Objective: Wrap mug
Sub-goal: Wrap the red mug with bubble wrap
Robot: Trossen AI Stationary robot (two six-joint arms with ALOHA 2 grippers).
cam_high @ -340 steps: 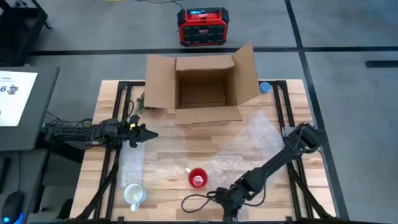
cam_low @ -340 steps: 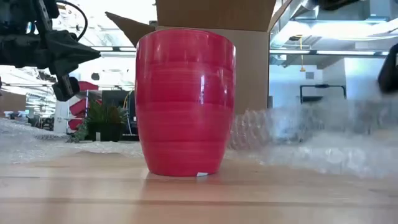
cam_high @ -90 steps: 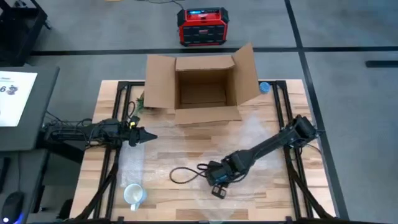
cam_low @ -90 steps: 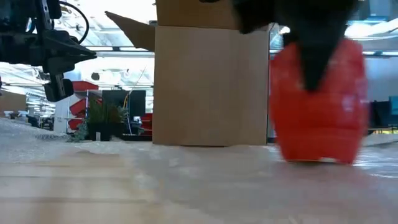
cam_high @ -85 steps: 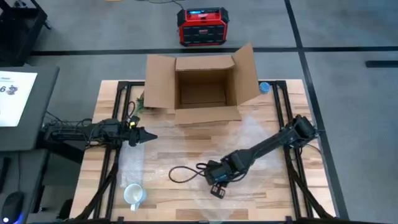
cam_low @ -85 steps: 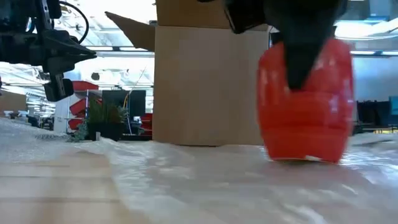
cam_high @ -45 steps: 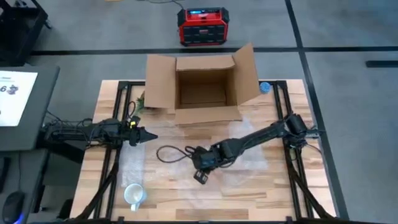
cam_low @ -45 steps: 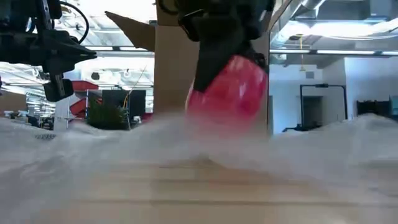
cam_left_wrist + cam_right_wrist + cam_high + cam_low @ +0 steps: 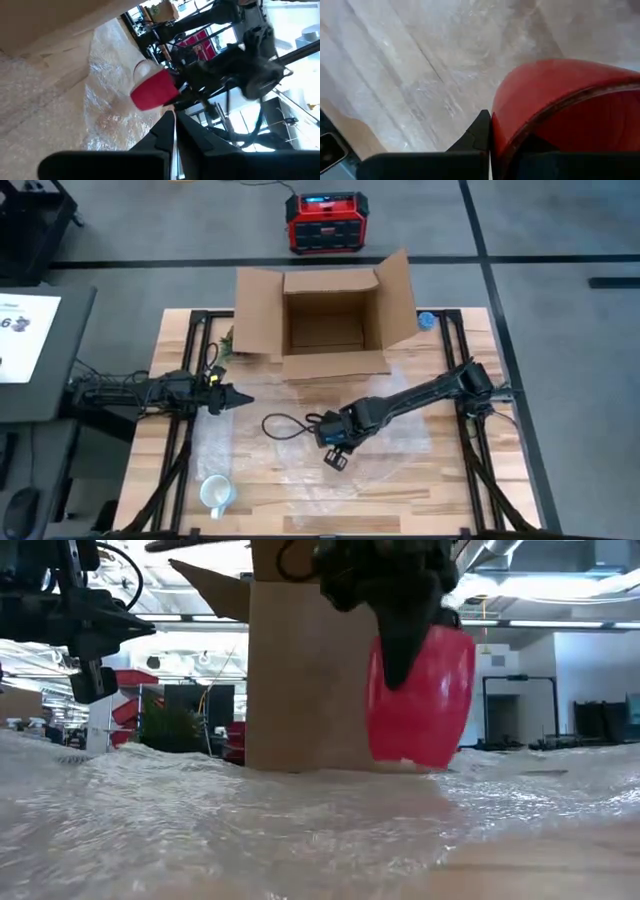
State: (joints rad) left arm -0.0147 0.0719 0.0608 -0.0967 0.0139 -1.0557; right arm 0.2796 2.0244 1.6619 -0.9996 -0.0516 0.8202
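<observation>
At the centre of the high view, the right end effector point(image 9: 338, 438) pinched the rim of the one red mug point(image 9: 420, 698) over the bubble wrap point(image 9: 400, 405) on the bench point(image 9: 262, 415). Wrapping seemingly hadn't begun. The left end effector point(image 9: 236, 399), pressed together, waited mid-left. One white mug point(image 9: 215, 494) and one cardboard box point(image 9: 322, 320) were visible.

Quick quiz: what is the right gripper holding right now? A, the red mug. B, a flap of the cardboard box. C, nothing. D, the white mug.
A: the right gripper is clamped on the rim of the red mug, above the bubble wrap; the white mug sits untouched at the table's near left corner.
</observation>
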